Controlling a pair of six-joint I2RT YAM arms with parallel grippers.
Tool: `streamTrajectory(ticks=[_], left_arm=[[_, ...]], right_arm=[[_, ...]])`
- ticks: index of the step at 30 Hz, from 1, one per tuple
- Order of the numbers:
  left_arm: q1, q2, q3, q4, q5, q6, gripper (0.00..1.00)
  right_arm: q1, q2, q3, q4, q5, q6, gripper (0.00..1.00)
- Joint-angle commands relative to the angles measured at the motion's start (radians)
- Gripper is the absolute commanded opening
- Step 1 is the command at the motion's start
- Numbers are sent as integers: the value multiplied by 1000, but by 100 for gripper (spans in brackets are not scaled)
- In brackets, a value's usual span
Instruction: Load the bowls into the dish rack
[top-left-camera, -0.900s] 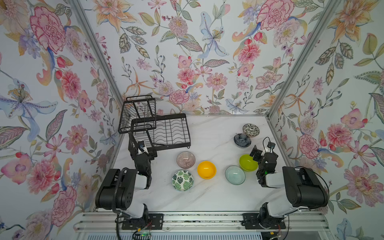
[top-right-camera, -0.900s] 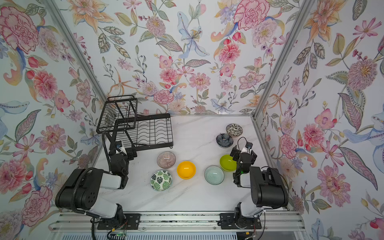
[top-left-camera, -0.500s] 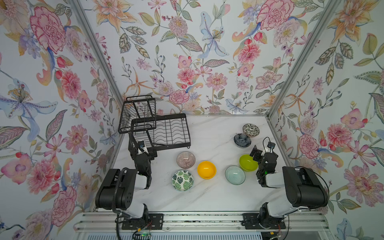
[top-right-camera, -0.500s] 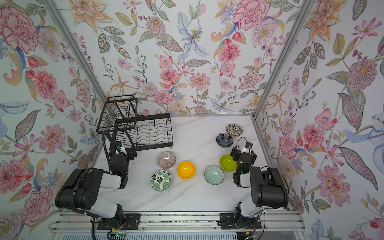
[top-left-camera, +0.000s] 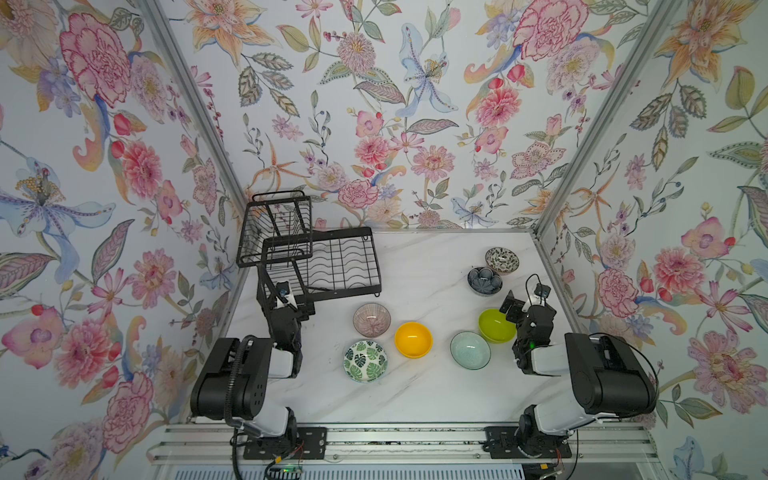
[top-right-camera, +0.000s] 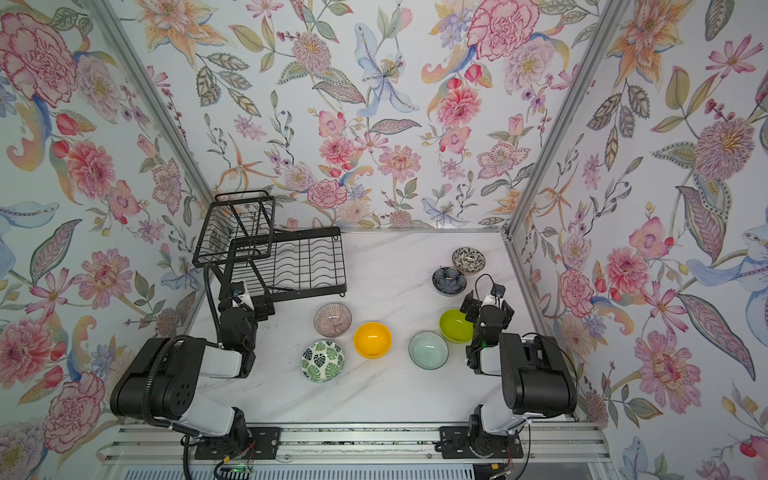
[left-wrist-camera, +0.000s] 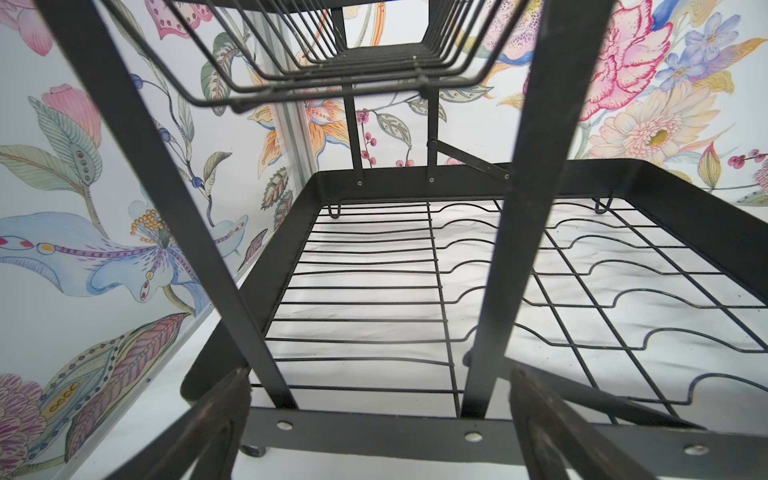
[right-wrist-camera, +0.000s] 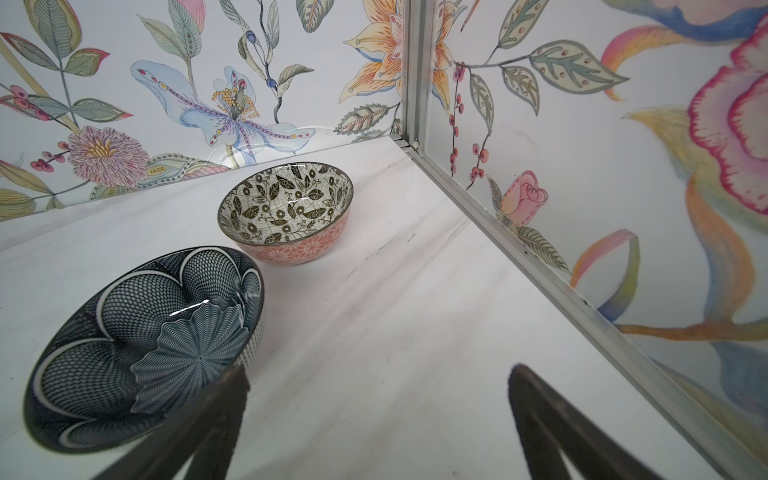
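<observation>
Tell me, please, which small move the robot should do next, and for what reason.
Probably shift the right hand sideways over the rim of the dark blue bowl and lower it. That hand is open and empty, the bowl lies close beside it on the table, and the dish rack holds nothing yet.

Bright even light flooding scene; faint soft shadows lying on table (top-left-camera: 415, 270). Glare glinting inside dark blue bowl (right-wrist-camera: 141, 353). Wrist views bowing at edges; right hand (right-wrist-camera: 380, 370) keeping still.
</observation>
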Motion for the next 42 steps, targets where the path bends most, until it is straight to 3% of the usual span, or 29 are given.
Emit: streamTrajectory(ticks=[1,4,14,17,19,22,25,27,29,31,35,38,42], left_arm=[[8,11,17,-7,19,-2,99],[7,11,15,-6,21,-2,99],[7,10,21,-29,18,-2,99],[-1,-52,47,-117,-22,-3,99],[-3,-144,104,-310,-81,-28,99],[-3,-238,88,-382,-105,-46,99],[-5,-383,98,-596,-188,-168,99],[-8,-461,132,-758,-160,-275,99],[-47,-505,178,-893,-153,-360,99],[-140,-539,235,-1011,-253,-423,99],[-304,-560,326,-1091,-345,-505,99],[-383,-467,480,-1164,-268,-558,99],[-490,-206,769,-1299,-299,-502,99]], right_arm=[[0,-10,7,-6,-15,0,99],[-20,-13,10,-22,-59,11,99],[-15,-11,13,-18,-51,7,99],[-15,-28,12,-24,-33,14,99],[-11,-96,49,-147,46,35,99],[-1,-196,110,-394,151,78,99],[-10,-259,232,-752,216,279,99],[-9,-272,345,-1012,216,371,99],[-14,-270,432,-1158,146,431,99],[12,-270,490,-1214,109,452,99],[160,-188,661,-1274,58,414,99],[278,-75,831,-1360,56,391,99],[360,-2,910,-1331,22,444,99]])
